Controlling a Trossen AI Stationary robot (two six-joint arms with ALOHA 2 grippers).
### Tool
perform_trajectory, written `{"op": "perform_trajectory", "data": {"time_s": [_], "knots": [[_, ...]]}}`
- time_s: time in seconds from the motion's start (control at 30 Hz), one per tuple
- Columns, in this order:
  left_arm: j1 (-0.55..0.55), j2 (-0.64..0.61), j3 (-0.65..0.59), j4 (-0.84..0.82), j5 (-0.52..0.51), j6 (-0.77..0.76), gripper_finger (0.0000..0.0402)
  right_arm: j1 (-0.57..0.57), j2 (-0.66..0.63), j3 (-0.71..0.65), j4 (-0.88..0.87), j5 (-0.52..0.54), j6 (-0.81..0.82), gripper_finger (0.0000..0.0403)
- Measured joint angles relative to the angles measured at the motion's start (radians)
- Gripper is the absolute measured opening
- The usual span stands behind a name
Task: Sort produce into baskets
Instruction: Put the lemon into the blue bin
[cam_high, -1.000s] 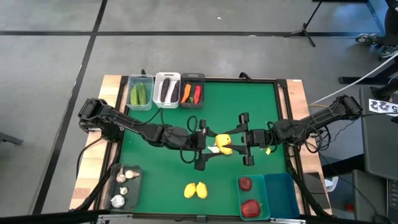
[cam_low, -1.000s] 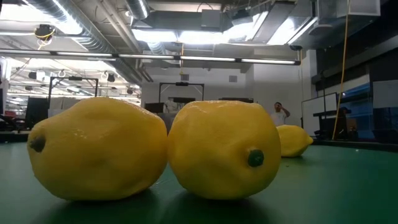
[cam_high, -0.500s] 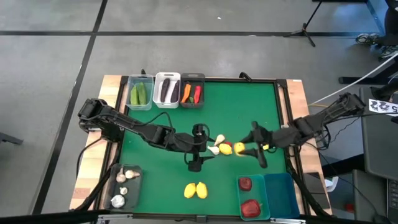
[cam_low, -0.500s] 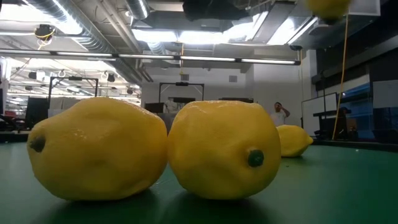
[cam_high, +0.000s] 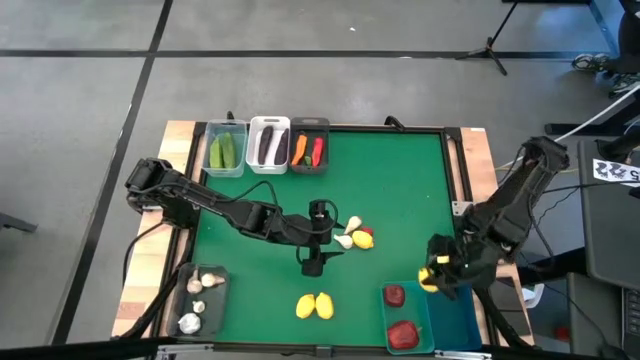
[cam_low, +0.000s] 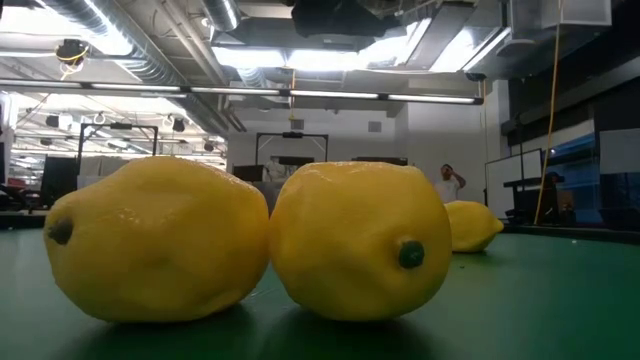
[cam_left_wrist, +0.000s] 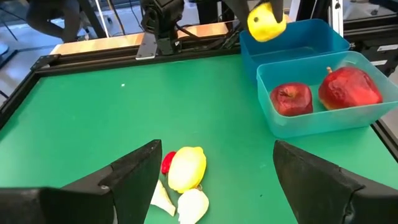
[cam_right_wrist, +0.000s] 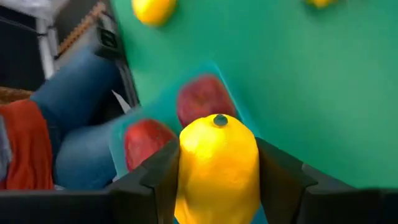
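My right gripper (cam_high: 434, 276) is shut on a yellow lemon (cam_right_wrist: 217, 158) above the two teal-blue bins at the table's near right. One bin (cam_high: 386, 312) holds two red round fruits (cam_left_wrist: 291, 99); the other (cam_high: 455, 310) shows nothing inside. My left gripper (cam_left_wrist: 217, 186) is open and empty over the table's middle (cam_high: 318, 240). Just before it a lemon (cam_left_wrist: 186, 168), white garlic (cam_left_wrist: 191, 205) and a small red piece (cam_left_wrist: 168, 162) lie on the mat. Two more lemons (cam_high: 315, 305) lie at the near edge. My right gripper pinches the lemon's two sides (cam_right_wrist: 186, 162) between its two fingers. The lemon's green-dotted stem end (cam_right_wrist: 220, 120) points away from the wrist. The lemon is lifted clear, above the teal bins; it also shows in the left wrist view (cam_left_wrist: 267, 22).
At the far left stand a clear bin with cucumbers (cam_high: 227, 150), a white bin with eggplants (cam_high: 268, 145) and a dark grey bin with carrot and chili (cam_high: 309, 148). A dark bin with garlic (cam_high: 200, 300) stands near left. A person shows in the room behind (cam_low: 450, 183).
My right gripper has carried the lemon it already held high over the table's middle away from my left gripper, down and toward the right and near edges, turning as it went, to above the teal bins. My left gripper has turned about beside the pile.
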Motion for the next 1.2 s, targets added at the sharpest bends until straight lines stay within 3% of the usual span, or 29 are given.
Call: {"op": "perform_trajectory", "data": {"time_s": [0.33,0.6,0.93,1.2], "knots": [[-0.001,0.0,0.0,-0.003,0.0,-0.028,0.0303,0.194,0.168,0.0,-0.101,-0.184,0.435,0.0173],[-0.001,0.0,0.0,-0.003,0.0,-0.031,0.0303,0.205,0.268,0.0,-0.109,-0.232,0.406,0.0203],[-0.005,0.0,0.0,-0.046,0.001,-0.05,0.0303,0.205,0.285,0.0,-0.039,-0.3,0.354,0.0316],[-0.122,-0.021,-0.001,-0.386,0.163,-0.099,0.0303,0.205,0.285,0.0,0.051,-0.31,0.354,0.0327]]}}
